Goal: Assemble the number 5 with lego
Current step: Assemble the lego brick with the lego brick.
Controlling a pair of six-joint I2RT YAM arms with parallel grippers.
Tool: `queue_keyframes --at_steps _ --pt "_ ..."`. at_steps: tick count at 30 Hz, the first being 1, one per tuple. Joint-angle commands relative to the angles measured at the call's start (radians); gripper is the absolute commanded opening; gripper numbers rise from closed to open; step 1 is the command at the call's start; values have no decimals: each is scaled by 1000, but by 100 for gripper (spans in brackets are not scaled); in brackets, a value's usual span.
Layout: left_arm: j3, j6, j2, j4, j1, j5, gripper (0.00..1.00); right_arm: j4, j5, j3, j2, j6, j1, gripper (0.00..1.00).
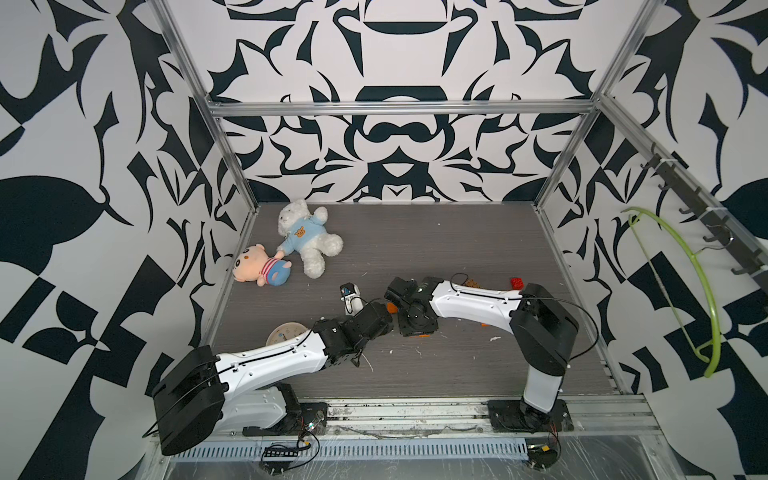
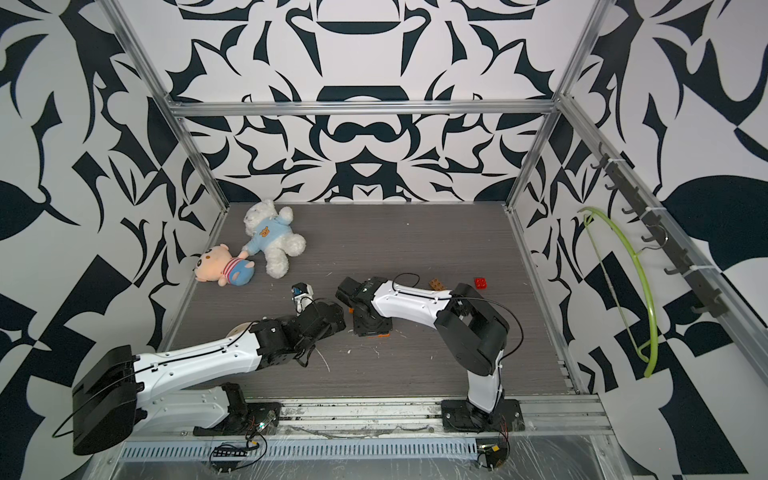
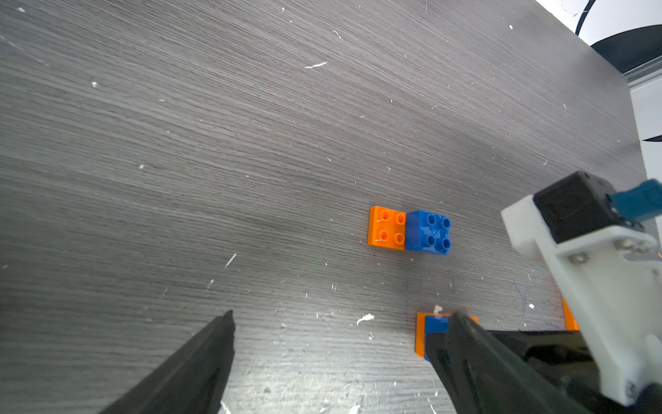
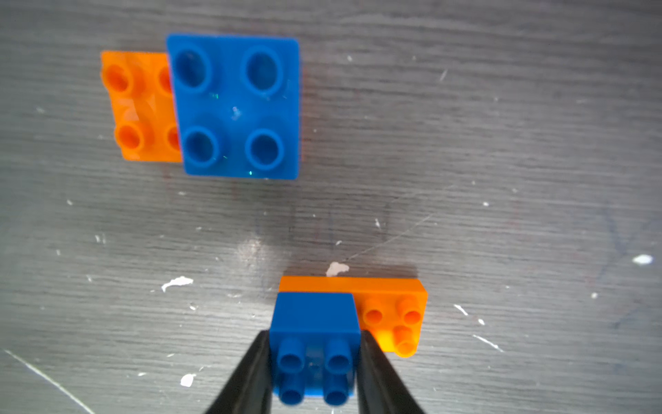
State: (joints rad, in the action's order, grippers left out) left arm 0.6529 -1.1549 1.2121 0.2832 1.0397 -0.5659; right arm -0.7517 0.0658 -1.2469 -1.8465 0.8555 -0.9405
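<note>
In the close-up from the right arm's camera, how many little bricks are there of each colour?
Blue: 2, the free blue brick and the held blue brick in the right tool.
Orange: 2, the far orange brick and the near orange brick.
Total: 4.

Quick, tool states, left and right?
Left tool: open, holding nothing.
Right tool: closed on the blue brick.

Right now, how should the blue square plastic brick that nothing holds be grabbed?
Take that blue square plastic brick from above, pinching two opposite flat walls: it sits studs up, raised on the orange plastic brick beneath it, walls exposed.
</note>
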Motion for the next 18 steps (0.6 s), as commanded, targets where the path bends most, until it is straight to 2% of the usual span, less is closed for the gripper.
queue_keyframes --at_steps 1,18 --pt "18 9 15 -7 -1 9 99 -24 19 -5 31 5 -6 45" --pt "28 14 30 -9 -1 9 99 -31 26 -16 46 -4 -7 43"
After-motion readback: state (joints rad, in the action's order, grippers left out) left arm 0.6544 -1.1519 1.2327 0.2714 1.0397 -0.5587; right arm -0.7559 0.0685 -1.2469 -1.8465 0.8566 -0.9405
